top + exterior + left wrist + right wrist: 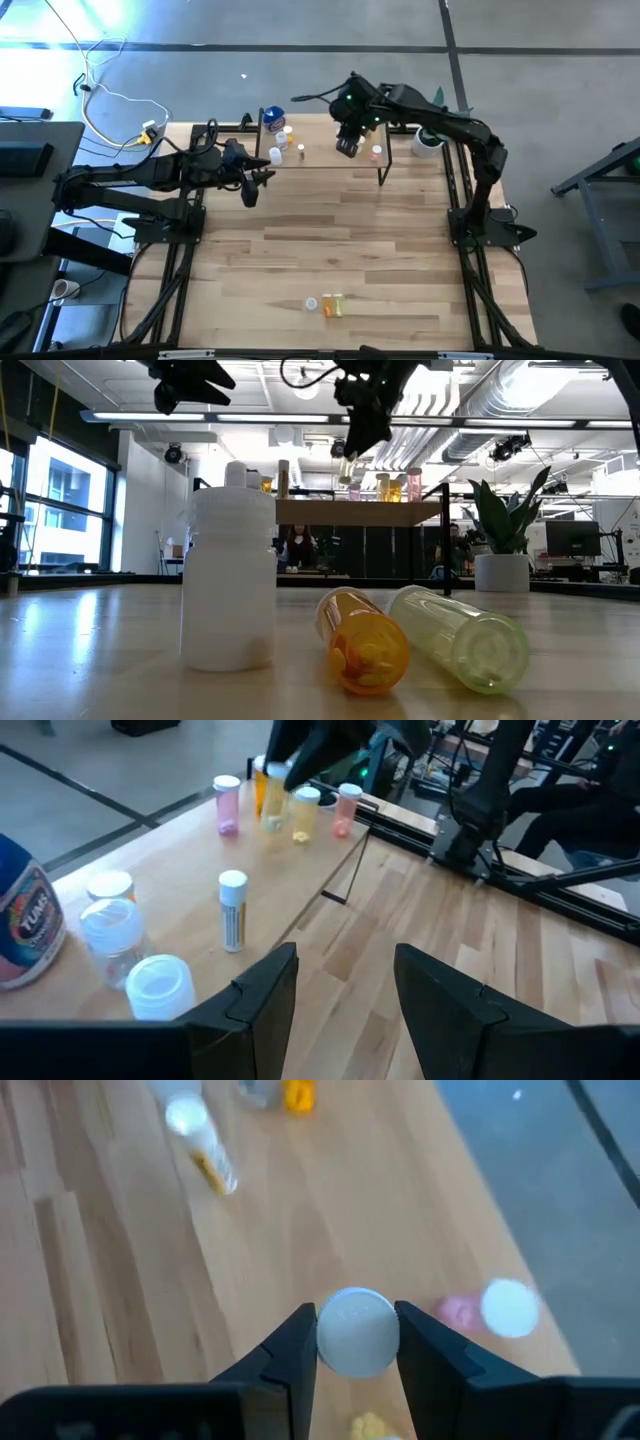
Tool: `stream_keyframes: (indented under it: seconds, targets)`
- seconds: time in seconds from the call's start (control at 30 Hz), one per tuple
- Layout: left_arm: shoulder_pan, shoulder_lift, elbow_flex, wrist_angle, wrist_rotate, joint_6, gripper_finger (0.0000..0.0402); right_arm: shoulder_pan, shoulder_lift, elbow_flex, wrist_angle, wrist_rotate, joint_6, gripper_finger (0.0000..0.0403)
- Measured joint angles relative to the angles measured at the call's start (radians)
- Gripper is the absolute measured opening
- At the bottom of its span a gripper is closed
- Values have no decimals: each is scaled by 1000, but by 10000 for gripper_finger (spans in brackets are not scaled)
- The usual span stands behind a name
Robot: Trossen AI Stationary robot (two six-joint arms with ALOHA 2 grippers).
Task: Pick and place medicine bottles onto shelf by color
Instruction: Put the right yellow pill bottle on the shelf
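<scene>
Pinching a white bottle cap [357, 1331] between its two dark fingers, the right hand [347, 146] hangs over the shelf [320, 166] at the far side of the counter [320, 250]; the cap fills the narrow gap between the fingers, and the body of the bottle beneath it is hidden. Just beside that grip on the shelf stand a pink bottle [228, 803] with a white cap, a pale yellow one [305, 812], a pinkish-orange one [346, 808] and an amber one [262, 788].

The left hand [250, 190] hovers off the shelf's left front corner, its fingers parted a moderate way around nothing. Near it, at the left end of the shelf, stand a slim white vial [232, 909], three squat white-capped bottles [112, 932] and the larger blue-topped bottle [273, 119].

Well apart from the shelf, at the counter's near edge, an upright white bottle [230, 578] stands beside an orange bottle [364, 639] and a pale green-yellow one [462, 635], both lying on their sides and touching each other. A potted plant [428, 138] sits at the far right corner of the counter.
</scene>
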Motion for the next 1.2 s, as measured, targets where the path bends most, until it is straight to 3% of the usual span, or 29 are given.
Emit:
stream_keyframes:
  seconds: [0.53,1.2]
  targets:
    - [0,0,0,-2,3,-11,158,36,48,-1,-97,-4,-97,103]
    - [0,0,0,-4,4,-9,158,74,66,-2,-131,12,-107,103]
